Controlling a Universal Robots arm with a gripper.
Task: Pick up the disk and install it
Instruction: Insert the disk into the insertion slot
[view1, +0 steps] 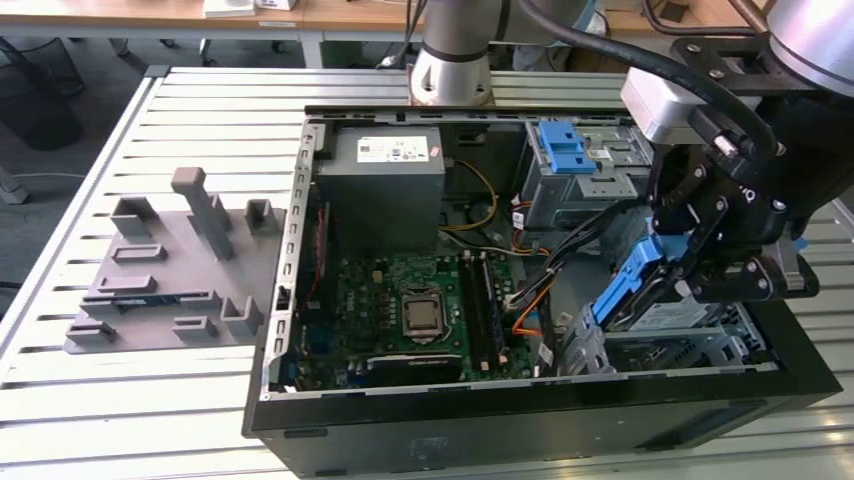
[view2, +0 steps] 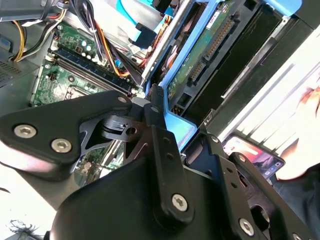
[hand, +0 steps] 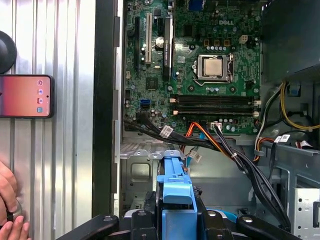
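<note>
The disk (view1: 638, 285), a silver drive in a bright blue carrier frame, hangs tilted on edge over the case's corner at the exterior view's right. My gripper (view1: 701, 270) is shut on it from above. In the first wrist view the blue carrier (hand: 175, 190) sits clamped between my gripper's (hand: 175, 222) black fingers. In the second wrist view the disk's green circuit board (view2: 207, 47) faces the camera, with the blue frame (view2: 175, 125) running under the finger (view2: 152, 107). Just below the disk is a metal drive bay (view1: 681, 345).
The open computer case (view1: 300, 250) holds a motherboard (view1: 414, 300), a grey power-supply box (view1: 387, 185), a drive cage with blue latches (view1: 587, 165) and loose cables (hand: 235, 155). A grey fixture (view1: 174, 260) lies beside the case. A phone (hand: 25, 96) and a person's hand (hand: 7, 210) are outside the case wall.
</note>
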